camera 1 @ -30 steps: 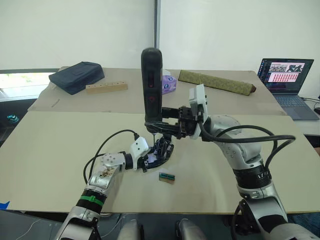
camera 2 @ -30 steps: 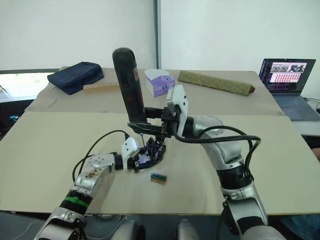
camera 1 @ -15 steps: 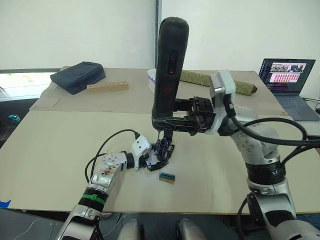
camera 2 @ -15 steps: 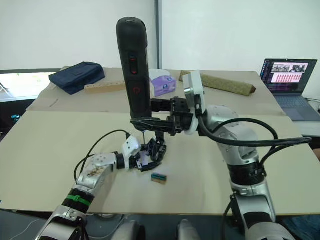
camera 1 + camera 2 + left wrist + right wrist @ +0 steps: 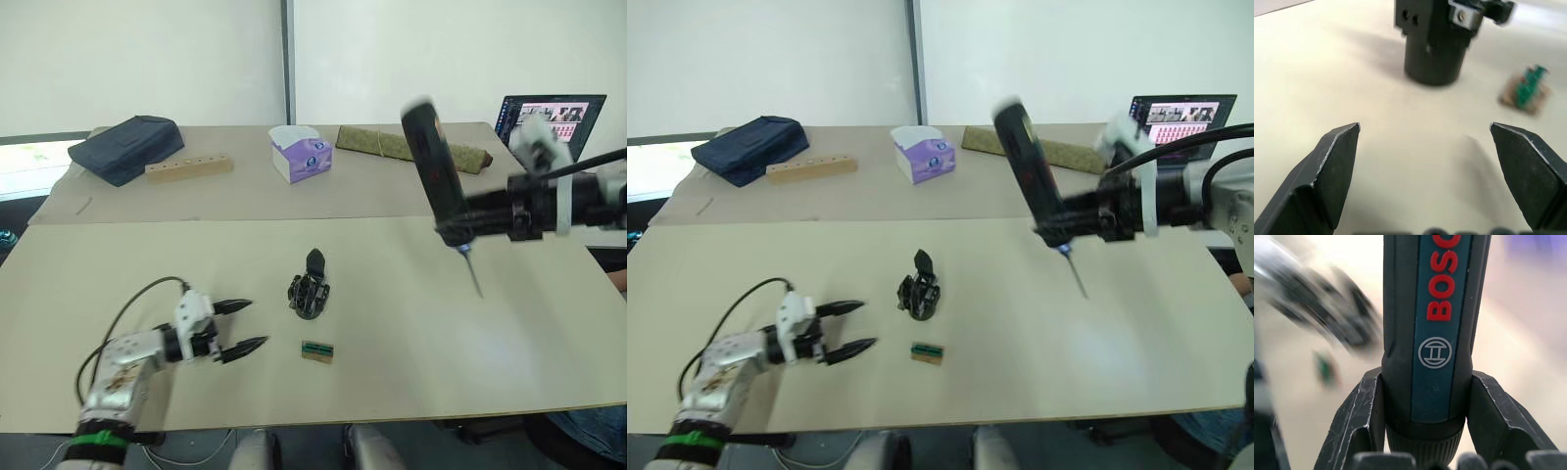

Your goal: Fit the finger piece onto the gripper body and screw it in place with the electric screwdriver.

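The gripper body stands alone mid-table, and the pointed black finger piece rises upright from its top. My left gripper is moving low over the table, to its left, open and empty, a short gap away. The left wrist view looks between the fingers at the body's round base. To the right, above the table, my right gripper is shut on the electric screwdriver. The tool is tilted, with its thin bit pointing down, well clear of the body.
A small green-and-brown block lies just in front of the gripper body. On the far table sit a navy bag, a wooden block with holes, a tissue box and a long olive pad. A laptop is at the far right.
My right arm has swung the screwdriver away to the right of the body. My left gripper has let go of the body and drawn back left, open. The head camera has shifted.
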`<action>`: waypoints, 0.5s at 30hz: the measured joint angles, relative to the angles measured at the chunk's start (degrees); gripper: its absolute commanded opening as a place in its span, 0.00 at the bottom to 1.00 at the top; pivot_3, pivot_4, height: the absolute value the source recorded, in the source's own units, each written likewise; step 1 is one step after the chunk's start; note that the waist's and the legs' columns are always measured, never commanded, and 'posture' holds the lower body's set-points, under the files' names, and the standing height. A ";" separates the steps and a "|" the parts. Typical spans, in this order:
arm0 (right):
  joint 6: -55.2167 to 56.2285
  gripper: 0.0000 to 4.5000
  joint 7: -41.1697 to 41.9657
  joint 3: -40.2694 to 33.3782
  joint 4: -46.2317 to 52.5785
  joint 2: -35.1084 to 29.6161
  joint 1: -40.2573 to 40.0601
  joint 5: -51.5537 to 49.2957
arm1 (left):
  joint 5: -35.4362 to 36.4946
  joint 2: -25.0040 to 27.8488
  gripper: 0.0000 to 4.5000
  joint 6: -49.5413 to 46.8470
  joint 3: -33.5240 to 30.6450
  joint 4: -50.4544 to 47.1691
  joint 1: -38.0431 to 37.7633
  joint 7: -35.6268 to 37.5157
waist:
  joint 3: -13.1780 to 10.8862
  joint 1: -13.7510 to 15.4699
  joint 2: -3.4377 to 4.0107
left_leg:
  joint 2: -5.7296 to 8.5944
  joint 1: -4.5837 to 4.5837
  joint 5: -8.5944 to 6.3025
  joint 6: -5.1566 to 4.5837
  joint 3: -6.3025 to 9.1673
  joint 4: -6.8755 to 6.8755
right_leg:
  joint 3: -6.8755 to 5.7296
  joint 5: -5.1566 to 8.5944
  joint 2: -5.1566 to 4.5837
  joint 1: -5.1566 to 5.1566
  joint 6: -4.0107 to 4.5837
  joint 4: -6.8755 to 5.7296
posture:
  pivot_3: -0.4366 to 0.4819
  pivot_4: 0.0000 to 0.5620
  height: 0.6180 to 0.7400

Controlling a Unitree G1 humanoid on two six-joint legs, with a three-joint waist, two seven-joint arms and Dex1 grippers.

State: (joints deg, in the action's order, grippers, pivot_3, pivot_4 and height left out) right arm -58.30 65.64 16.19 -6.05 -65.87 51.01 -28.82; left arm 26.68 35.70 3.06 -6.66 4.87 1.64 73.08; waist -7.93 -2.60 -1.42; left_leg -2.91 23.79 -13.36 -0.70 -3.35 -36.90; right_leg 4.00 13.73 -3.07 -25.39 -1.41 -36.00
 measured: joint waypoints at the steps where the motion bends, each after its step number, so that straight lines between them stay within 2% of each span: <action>1: 0.22 0.42 -0.86 2.81 -1.83 0.50 -0.32 3.44 | 1.93 1.06 1.00 -0.41 -1.06 -2.74 -1.02 1.35 | -0.14 0.14 0.05 | 0.07 0.08 0.02 0.02 -0.04 0.00 | 0.00 -0.02 0.03 -0.12 -0.06 0.00 | 0.48 0.27 1.00; 4: 3.80 0.42 -0.03 11.49 -4.45 0.69 -2.23 13.03 | 5.94 3.80 1.00 -2.96 -3.94 -7.97 -3.01 2.86 | -0.25 0.66 0.33 | 0.29 0.52 0.04 0.03 -0.16 -0.11 | 0.02 -0.09 0.00 -0.60 -0.38 -0.09 | 0.48 0.27 1.00; 7: 6.89 0.42 1.65 16.98 -7.69 1.41 -3.89 19.71 | 8.81 4.47 1.00 -6.40 -5.88 -10.69 -3.25 1.85 | -0.30 1.43 0.37 | 0.37 0.86 0.04 0.03 -0.29 -0.39 | 0.01 -0.20 -0.02 -0.79 -0.58 -0.08 | 0.48 0.27 1.00; 15: 11.46 0.42 3.35 15.89 -14.75 5.82 -2.91 25.05 | 9.35 4.88 1.00 -10.07 -6.18 -11.39 -5.19 -1.21 | -0.51 1.64 -0.03 | 0.33 0.63 0.17 -0.03 -0.58 -1.00 | -0.02 -0.47 0.09 -0.30 -0.62 -0.07 | 0.48 0.27 1.00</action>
State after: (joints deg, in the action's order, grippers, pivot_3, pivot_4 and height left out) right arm -46.84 68.99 32.08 -20.80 -60.05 48.10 -3.77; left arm 36.02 40.58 -7.01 -12.84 -6.52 -3.56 71.87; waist -8.44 -0.96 -1.44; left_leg -2.58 24.42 -13.19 -0.72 -3.93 -37.90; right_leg 3.97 13.26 -2.98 -25.69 -2.04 -36.07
